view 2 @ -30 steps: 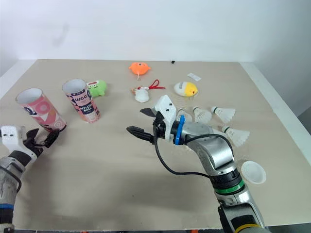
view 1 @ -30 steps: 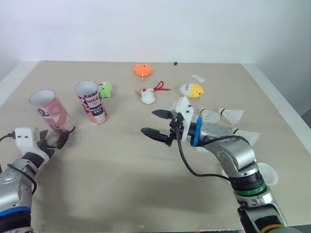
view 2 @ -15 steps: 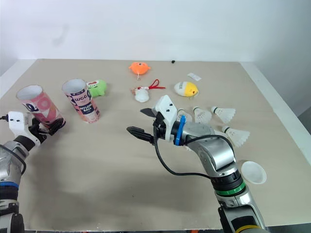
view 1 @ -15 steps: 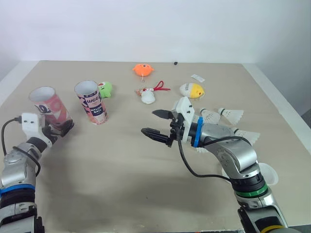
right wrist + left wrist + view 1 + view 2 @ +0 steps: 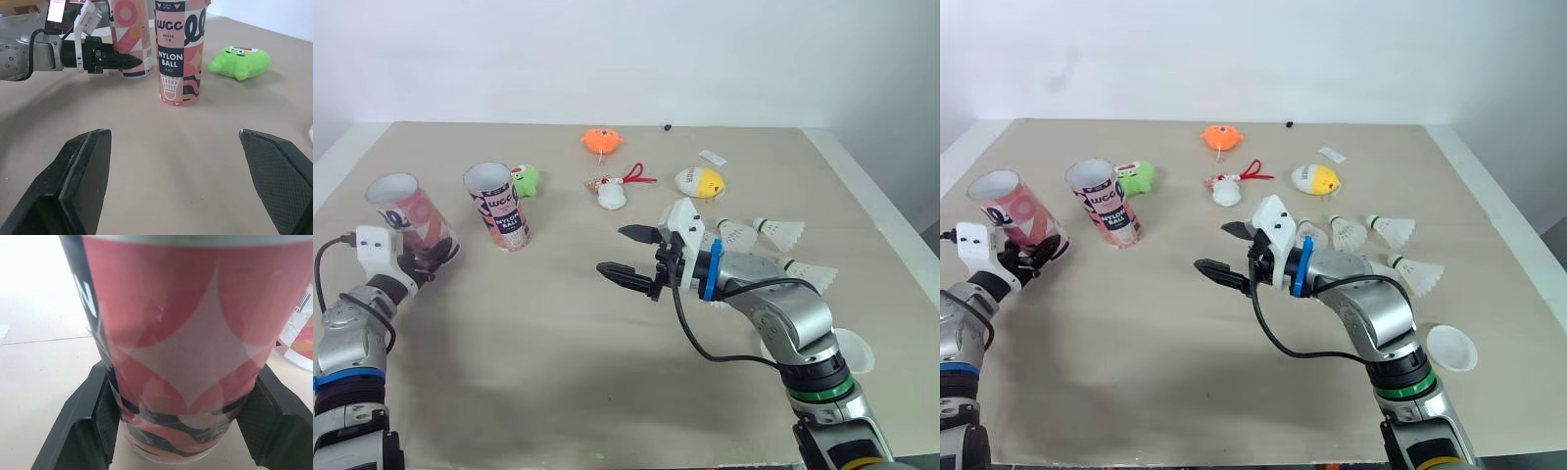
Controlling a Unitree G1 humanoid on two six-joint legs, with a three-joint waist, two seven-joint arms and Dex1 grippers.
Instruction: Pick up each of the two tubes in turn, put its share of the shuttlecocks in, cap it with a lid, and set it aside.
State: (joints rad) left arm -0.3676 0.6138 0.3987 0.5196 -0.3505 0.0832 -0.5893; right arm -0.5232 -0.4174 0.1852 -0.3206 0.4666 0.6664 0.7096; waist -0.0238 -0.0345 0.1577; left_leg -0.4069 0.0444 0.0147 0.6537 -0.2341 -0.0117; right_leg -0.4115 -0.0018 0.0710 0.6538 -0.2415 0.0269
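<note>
Tubes, both with open tops, are on the left part of the wide tan table [image 5: 558,382]. The pink tube [image 5: 414,217] is the nearer to my left arm and stands about upright. The WCC tube [image 5: 501,211] stands upright just beside it, toward the middle, apart from it.

My left pincer [image 5: 433,255] is closed around the foot of the pink tube. In the left wrist view both black fingers [image 5: 93,431] press against its sides, one on each side. I cannot tell whether the tube's base touches the table.

My right pincer [image 5: 612,250] hangs over the middle of the table, spread wide and holding nothing, its tips pointing toward the tubes and well apart from them.

Behind the WCC tube, touching or almost touching it, sits a green plush [image 5: 526,179]. Farther back is an orange plush [image 5: 601,141]. A yellow and white toy [image 5: 699,181] lies to the right of centre, and a white toy with a red cord [image 5: 613,194] lies between it and the green plush.

White shuttlecocks [image 5: 781,231] lie on their sides behind my right forearm, near the right edge. A white lid [image 5: 1451,347] rests by my right elbow. A small white tag [image 5: 712,157] lies near the far edge.
</note>
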